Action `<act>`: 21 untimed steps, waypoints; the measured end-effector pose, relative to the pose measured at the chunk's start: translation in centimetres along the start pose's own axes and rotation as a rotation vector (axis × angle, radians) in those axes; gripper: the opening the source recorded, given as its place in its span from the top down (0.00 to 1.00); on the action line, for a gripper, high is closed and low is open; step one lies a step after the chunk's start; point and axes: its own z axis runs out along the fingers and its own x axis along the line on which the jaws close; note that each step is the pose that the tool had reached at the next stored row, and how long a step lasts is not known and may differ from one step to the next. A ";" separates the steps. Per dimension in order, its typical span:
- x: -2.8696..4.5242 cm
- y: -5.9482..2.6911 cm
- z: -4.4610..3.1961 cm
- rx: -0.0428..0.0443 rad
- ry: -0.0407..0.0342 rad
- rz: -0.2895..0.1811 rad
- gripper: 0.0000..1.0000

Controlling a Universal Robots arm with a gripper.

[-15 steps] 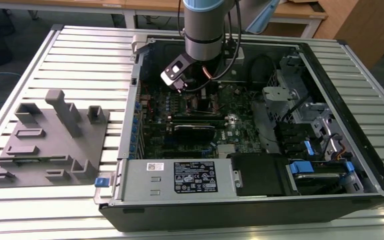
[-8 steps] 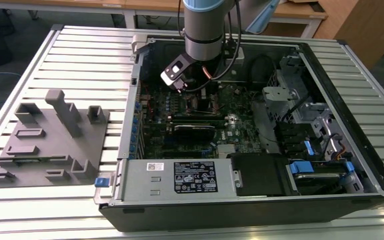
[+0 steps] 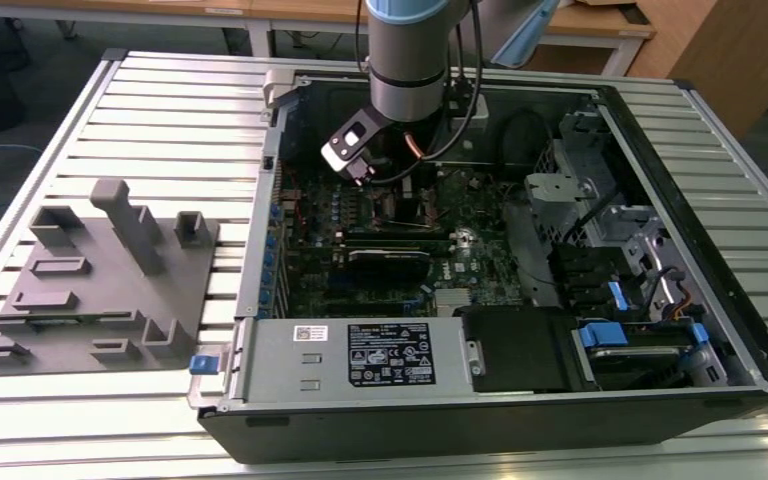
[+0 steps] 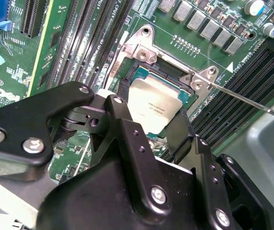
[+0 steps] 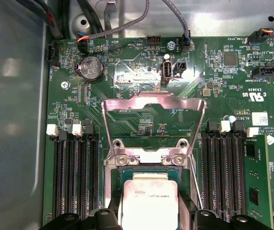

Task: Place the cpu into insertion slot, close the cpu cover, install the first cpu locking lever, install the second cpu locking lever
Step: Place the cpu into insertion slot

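Operator: Pincer [image 4: 152, 115] state, please?

Observer: The pincer is clamped on the cpu [image 4: 153, 106]. In the second wrist view its black fingers [image 4: 122, 122] press against two opposite edges of the chip, whose dull silver top faces up.

Operator: Where does the cpu sit against the insertion slot [image 4: 168, 72]?

Observer: Directly over the insertion slot, inside its silvery rim. In both wrist views a green border of the chip shows, with a strip of the dark socket beyond it. Whether the chip is fully seated, I cannot tell.

Operator: What of the cpu cover [image 5: 189, 103]?

Observer: Open. It is swung back on its hinge at one edge of the insertion slot, and in the first wrist view green board shows through its square window.

Operator: Any locking lever [image 4: 244, 99]?

Observer: One thin metal rod angles away from the hinge corner of the insertion slot and is not laid over the cover.

Operator: And round about?

Observer: Long black memory slots [image 5: 74, 177] flank the insertion slot on two sides. A round coin battery [image 5: 91, 67] lies beyond the open cover, farther from the slot. In the exterior view the arm [image 3: 411, 60] comes down into the open computer case [image 3: 704, 300] above the slot. The labelled power-supply box [image 3: 344, 355] lies along one edge of the case, well apart from the slot. A grey fixture tray [image 3: 91, 290] rests on the slatted desk [image 3: 117, 120] outside the case, farther from the slot, toward the exterior view's left.
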 end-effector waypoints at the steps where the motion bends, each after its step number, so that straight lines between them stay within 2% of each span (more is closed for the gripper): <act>1: 0.00 0.00 0.00 0.0000 -0.0001 0.000 0.46; 4: 0.06 0.03 0.09 -0.0014 0.0022 0.000 0.45; 5: 0.08 0.03 0.14 -0.0020 0.0035 0.000 0.40; 6: 0.08 0.03 0.14 -0.0019 0.0033 0.000 0.40; 7: 0.07 0.03 0.12 -0.0015 0.0024 0.000 0.33; 14: 0.05 0.03 0.01 -0.0007 0.0013 0.000 0.33; 18: 0.07 0.10 -0.77 -0.0002 0.0010 0.000 0.33; 21: 0.08 0.18 -1.72 0.0008 0.0009 0.000 0.33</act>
